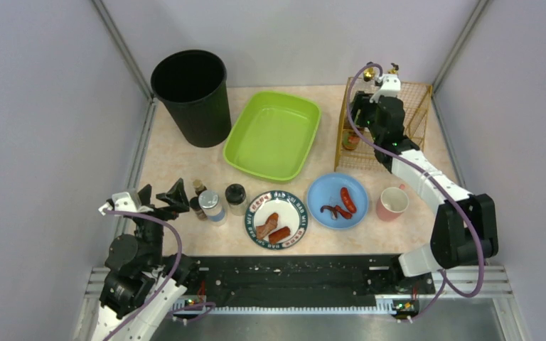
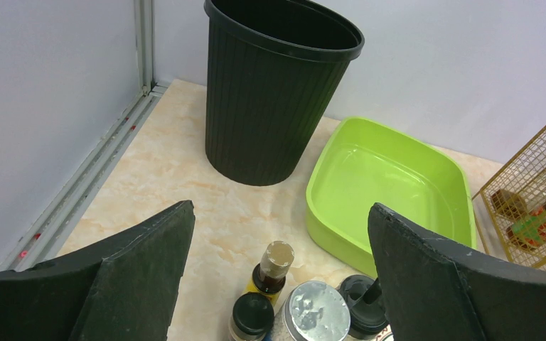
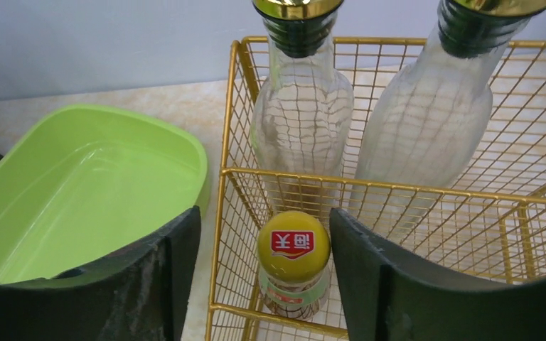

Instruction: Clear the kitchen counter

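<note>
The right claw [image 3: 261,217], its rough black fingers spread, hung on either side of a jar [image 3: 293,249] whose round yellow cap bore a red label with white Chinese characters. The jar stood in a gold wire basket [image 3: 398,188] at the far right corner of the marbled beige kitchen counter [image 3: 185,99], with the arm stretched forward. The left claw [image 2: 281,209] gaped wide above small capped bottles [image 2: 274,266] near the counter's left edge, its elbow bent.
</note>
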`<state>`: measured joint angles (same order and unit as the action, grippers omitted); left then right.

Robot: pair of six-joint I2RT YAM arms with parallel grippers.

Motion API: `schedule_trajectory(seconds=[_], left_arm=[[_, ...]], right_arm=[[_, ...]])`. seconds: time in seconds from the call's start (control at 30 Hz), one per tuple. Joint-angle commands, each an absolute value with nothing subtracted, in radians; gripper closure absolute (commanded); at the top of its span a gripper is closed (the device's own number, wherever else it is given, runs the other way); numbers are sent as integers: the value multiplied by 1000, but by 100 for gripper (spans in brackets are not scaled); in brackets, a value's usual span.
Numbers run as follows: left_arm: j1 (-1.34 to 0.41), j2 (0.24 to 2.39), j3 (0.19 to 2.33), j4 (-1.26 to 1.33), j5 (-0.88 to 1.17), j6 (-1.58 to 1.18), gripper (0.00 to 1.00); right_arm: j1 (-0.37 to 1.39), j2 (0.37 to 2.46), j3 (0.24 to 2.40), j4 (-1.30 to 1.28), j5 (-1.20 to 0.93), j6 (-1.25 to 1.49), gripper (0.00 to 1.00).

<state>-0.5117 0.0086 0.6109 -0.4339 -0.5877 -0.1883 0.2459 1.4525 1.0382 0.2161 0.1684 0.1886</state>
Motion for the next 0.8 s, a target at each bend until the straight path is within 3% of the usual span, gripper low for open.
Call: schedule_trajectory(seconds=[0.0,0.43,0.77], left_arm=[[-514,-46,605,-401,-578,-189,4],[-514,-43,604,-400,-575,-187,4],[-513,-39,602,-400,-584,-186,4]], right_arm=[[240,1385,1055,279,128,198,30],[305,1186,1039,189,82,187,28],[607,1176,1067,55,34,118,29]])
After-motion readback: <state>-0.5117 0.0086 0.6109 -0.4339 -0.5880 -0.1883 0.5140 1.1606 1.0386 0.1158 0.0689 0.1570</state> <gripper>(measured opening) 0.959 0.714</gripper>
